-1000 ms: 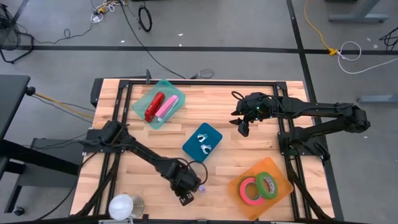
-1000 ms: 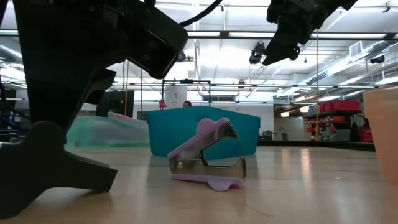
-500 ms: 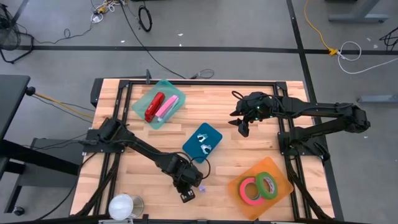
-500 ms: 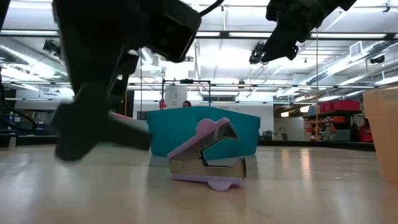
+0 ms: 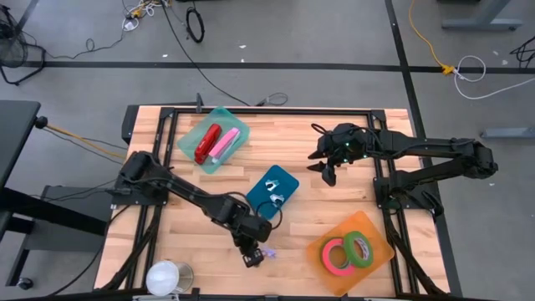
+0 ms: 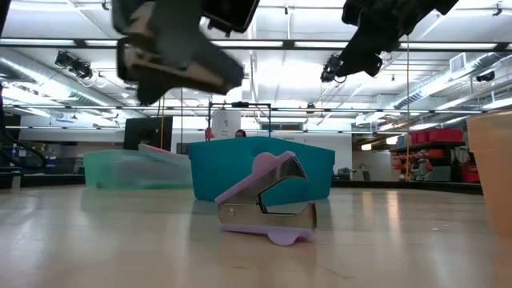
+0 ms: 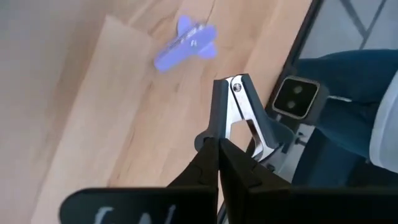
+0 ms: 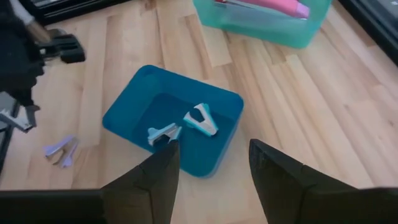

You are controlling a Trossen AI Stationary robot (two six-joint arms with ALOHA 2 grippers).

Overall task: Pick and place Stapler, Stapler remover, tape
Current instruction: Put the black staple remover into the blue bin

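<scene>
The left arm reaches diagonally across the wooden surface [image 5: 167, 242], its pincer [image 5: 250, 255] raised off the wood just beside the purple staple remover [image 5: 267, 252], fingers pressed together and holding a black and silver staple remover. The purple remover lies on the bare wood, a little in front of the blue tray [image 5: 272, 191], which holds two more removers. The right arm stretches in from the side and hangs above the surface, right of the blue tray; its pincer [image 5: 327, 171] is spread and empty.

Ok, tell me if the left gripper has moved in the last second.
Yes. The left gripper has lifted off the table, now well above the purple staple remover, which stays put.
</scene>
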